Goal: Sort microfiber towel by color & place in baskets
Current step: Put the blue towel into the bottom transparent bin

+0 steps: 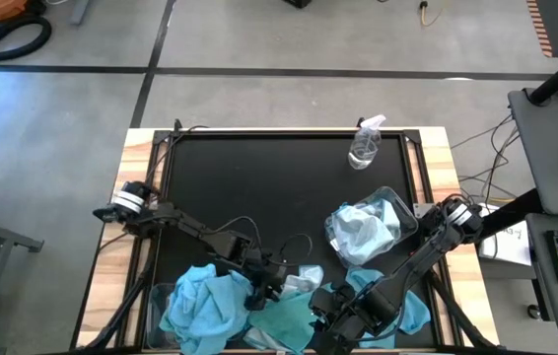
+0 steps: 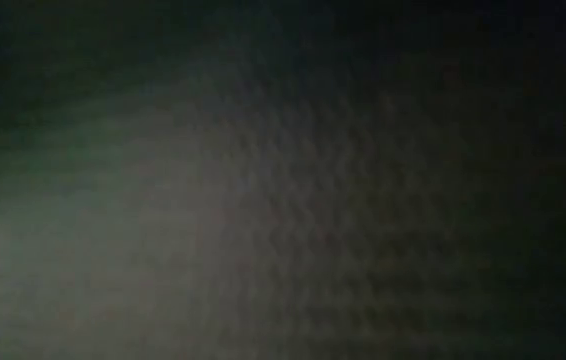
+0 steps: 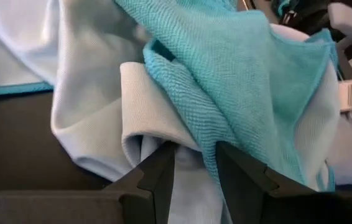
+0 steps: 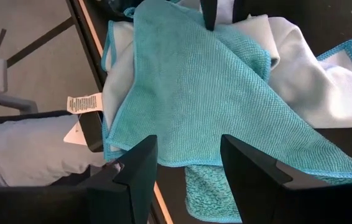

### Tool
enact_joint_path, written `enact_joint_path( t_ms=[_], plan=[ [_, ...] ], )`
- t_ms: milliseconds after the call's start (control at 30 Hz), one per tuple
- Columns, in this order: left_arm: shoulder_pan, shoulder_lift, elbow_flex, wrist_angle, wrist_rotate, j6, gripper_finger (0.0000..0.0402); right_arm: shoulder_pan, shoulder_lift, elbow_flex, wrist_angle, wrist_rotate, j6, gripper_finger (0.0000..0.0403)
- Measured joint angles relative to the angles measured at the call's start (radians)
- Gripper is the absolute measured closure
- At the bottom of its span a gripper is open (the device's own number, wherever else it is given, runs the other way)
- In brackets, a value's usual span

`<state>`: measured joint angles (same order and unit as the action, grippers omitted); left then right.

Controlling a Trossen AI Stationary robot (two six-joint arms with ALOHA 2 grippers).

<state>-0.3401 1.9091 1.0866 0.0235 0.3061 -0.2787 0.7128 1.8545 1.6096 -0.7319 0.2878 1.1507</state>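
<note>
**Both arms over the towel pile, front of desk**

At the front edge of the desk point(image 1: 289, 158), both arms crowd the loose towel pile point(image 1: 279, 316). Left end effector point(image 3: 196, 163) is pushed into the pile, fingers open around a fold of pale towel point(image 3: 145, 118), with a teal towel point(image 3: 238, 68) draped over it and touching one finger. Right end effector point(image 4: 188, 163) hangs released, fingers spread, right above a teal towel point(image 4: 207, 93) lying flat and wide under it; nothing gripped. Pale towel point(image 4: 325, 81) sits beside and partly under that teal one.

One basket point(image 1: 409, 219) holds pale towels, toward the right arm's side, near the spray bottle point(image 1: 365, 146). The other basket point(image 1: 157, 296) sits at the front left with blue towels heaped over it. Low view is dark, no use.

Key relation: the pale fold has to travel right and back to the pale basket. Teal towel lies straight below the right end effector, so that arm is nearer for it. Risk: teal drags along with the pale one.
</note>
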Motion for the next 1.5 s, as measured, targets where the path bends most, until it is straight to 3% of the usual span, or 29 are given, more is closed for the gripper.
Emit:
enact_joint_path(
  t_ms=[233, 467, 833, 1400, 1500],
  plan=[
    [-0.019, 0.056, 0.110, -0.035, 0.051, -0.020, 0.0297, 0.000, 0.000, 0.000, 0.001, 0.000, 0.005, 0.0232],
    [-0.035, 0.132, 0.276, -0.235, 0.047, -0.005, 0.0303, 0.004, 0.000, 0.000, -0.003, 0.000, 0.018, 0.0232],
    [-0.037, 0.179, 0.379, -0.379, 0.045, 0.008, 0.0396, 0.012, 0.000, 0.000, -0.021, 0.000, 0.020, 0.0232],
    [-0.064, 0.169, 0.647, -0.789, 0.043, 0.032, 0.0401, 0.016, 0.000, -0.001, -0.023, 0.001, 0.020, 0.0232],
    [-0.079, 0.168, 0.704, -0.864, 0.004, 0.052, 0.0401, 0.018, 0.000, -0.002, -0.023, 0.002, 0.020, 0.0232]
  ],
)
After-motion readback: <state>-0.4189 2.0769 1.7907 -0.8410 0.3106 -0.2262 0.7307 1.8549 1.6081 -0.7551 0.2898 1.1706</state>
